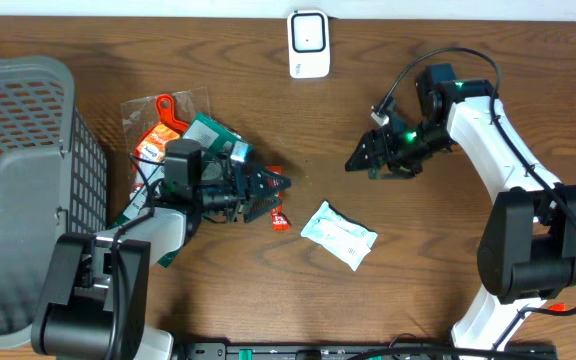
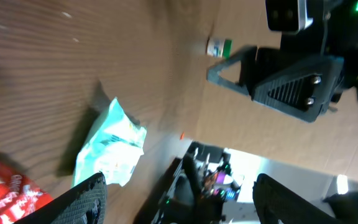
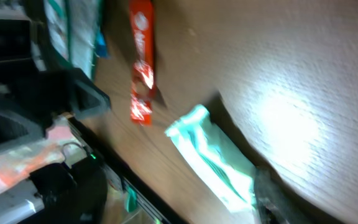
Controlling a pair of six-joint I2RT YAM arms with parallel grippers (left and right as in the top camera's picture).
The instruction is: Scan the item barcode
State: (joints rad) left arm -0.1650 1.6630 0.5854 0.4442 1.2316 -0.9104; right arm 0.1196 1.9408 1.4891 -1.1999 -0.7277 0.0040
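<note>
Worktop: we look down on a brown wood-grain worktop (image 1: pixel 448 290).
Item: a pale teal-and-white packet (image 1: pixel 338 235) lies flat on the bare wood near the middle, and nothing grips it.
Item's place: it sits between the two arms and nearer the front edge than either pincer.
Red sachet: a narrow red sachet (image 1: pixel 278 214) lies just left of the packet, apart from it and partly under the left arm's tip.
Left pincer: the left pincer (image 2: pixel 179 183) stands wide with nothing between its fingers. It points toward the packet, with the sachet off to one side.
Right pincer: the right pincer (image 1: pixel 360 158) hangs beyond the packet, well apart from it. It stands mostly open.
Scanner: a white scanner (image 1: pixel 308 43) stands at the far edge, well apart from the packet.
Other goods: an orange packet (image 1: pixel 156 140) and a green packet (image 1: pixel 208 132) lie behind the left arm.
Basket: a grey mesh basket (image 1: pixel 28 100) fills the left side.
</note>
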